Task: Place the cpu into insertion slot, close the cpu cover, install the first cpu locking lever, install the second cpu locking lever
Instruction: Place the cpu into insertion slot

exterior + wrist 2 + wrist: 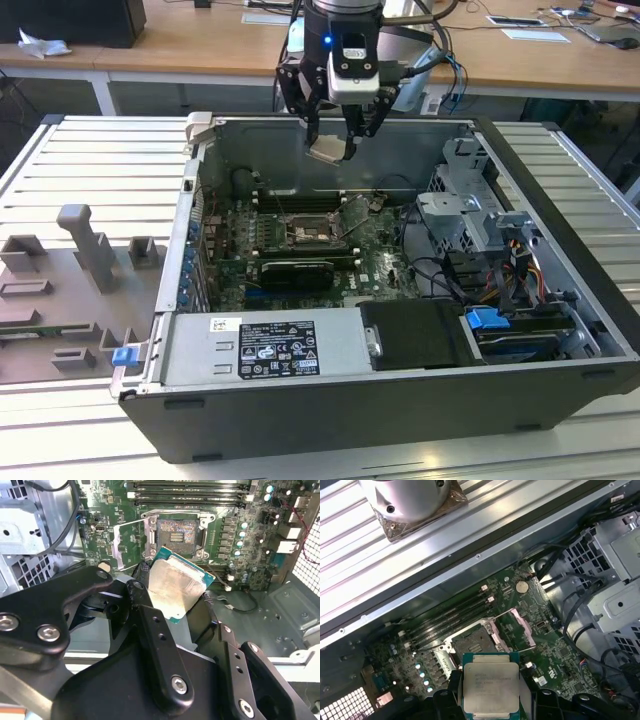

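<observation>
The cpu point(175, 587) is pinched between the two black fingers point(142, 597) of the gripper point(335, 138), held by opposite edges, so the pincer is closed narrow on the chip. The fingers lie against its sides and leave the broad face bare. That face is a pale silvery-beige metal plate with stepped shoulders, set on a thin teal-green board that shows as a border around it. In the first wrist view faint dark print crosses the metal. In the exterior view the chip hangs tilted rather than level.

It is held in the air well above the insertion slot point(177, 532), touching nothing but the fingers. The slot lies open, its dark square centre uncovered inside a thin metal rim. The cpu cover point(129, 542), a silver frame plate, is swung up off the slot and stands just beside it. The long narrow memory slots point(187, 492) run along another side of the slot. The green motherboard point(240, 555) spreads around the slot, inside the open computer case point(560, 200).
</observation>
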Robot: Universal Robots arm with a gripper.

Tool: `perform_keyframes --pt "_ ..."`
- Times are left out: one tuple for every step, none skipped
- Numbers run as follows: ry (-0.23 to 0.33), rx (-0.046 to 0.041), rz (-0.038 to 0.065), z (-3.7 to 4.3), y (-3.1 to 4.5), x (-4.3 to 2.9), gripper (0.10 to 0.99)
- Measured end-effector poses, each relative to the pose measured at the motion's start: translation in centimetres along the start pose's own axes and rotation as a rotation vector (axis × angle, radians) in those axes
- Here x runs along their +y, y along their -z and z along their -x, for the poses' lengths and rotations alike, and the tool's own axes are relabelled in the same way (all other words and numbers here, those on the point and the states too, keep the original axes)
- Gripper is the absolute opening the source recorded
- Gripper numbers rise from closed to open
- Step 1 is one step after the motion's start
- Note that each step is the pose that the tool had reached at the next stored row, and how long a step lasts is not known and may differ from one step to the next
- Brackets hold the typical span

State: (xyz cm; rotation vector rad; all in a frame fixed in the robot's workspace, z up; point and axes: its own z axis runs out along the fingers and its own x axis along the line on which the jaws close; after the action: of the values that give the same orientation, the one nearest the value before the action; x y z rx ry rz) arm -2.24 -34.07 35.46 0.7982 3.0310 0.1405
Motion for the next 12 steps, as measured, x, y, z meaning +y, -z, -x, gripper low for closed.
perform_keyframes --pt "-0.004 -0.0003 0.000 0.00 -0.01 0.00 0.541" --pt "-0.010 -0.0009 0.000 0.00 -0.02 0.00 0.541" --pt "-0.014 -0.0012 0.000 0.00 -0.03 0.00 0.541" --pt "-0.019 -0.0017 0.000 0.00 -0.03 0.00 0.541" --pt "-0.023 -0.0020 0.000 0.00 -0.04 0.00 0.541" --pt "-0.029 -0.0026 0.000 0.00 -0.05 0.00 0.541" --pt "-0.039 -0.0034 0.001 0.00 -0.07 -0.01 0.541" --pt "-0.043 -0.0038 0.001 0.00 -0.07 0.00 0.541" --pt "-0.047 -0.0041 0.001 0.00 -0.08 -0.01 0.541" --pt "-0.053 -0.0047 0.001 0.00 -0.09 -0.01 0.541" --pt "-0.060 -0.0053 0.001 0.00 -0.11 -0.01 0.541" --pt "-0.066 -0.0059 0.001 0.00 -0.12 -0.01 0.541"
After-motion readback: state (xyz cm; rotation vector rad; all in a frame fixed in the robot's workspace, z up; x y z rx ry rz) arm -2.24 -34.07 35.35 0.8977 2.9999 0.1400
